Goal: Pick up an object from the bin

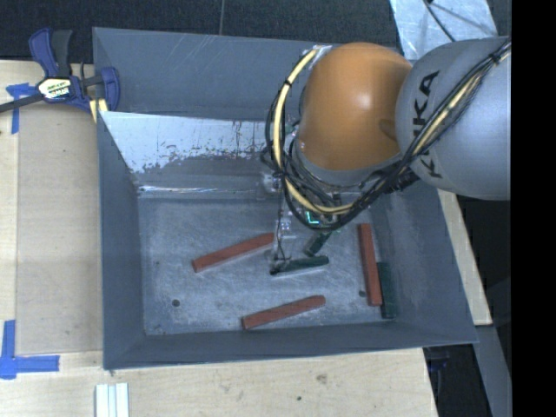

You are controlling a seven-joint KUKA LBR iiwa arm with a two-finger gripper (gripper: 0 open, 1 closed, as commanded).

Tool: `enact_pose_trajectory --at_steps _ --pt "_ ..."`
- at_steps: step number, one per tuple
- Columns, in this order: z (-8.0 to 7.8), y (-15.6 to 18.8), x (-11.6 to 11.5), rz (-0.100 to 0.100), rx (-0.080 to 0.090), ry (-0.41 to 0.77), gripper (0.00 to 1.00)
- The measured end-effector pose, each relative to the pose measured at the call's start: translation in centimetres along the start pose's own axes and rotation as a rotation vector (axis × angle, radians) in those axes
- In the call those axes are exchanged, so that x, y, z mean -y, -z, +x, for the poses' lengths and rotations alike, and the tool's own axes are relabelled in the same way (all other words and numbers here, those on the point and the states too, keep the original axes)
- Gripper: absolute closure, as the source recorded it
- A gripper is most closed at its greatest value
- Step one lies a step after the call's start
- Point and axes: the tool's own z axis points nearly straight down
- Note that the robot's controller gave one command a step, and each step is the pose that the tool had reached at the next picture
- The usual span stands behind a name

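Dark green stick [304,265], flat and slightly slanted, near the middle of the bin floor.

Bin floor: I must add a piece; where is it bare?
Bare: the left end, beyond the upper brown stick, and the back strip below the wall. Crowded: centre and right, round the gripper, dark green stick, lower brown stick and right brown stick.

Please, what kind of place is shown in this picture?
Probably a robotics laboratory set up for picking tests: a KUKA arm hung with cables reaches down into a grey metal bin that holds a few loose reddish-brown sticks.
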Motion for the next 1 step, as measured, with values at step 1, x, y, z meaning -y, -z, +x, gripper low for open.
enact_pose_trajectory --at_steps 1 --pt "-2.29 -15.01 -2.49 0.000 0.002 0.059 0.00"
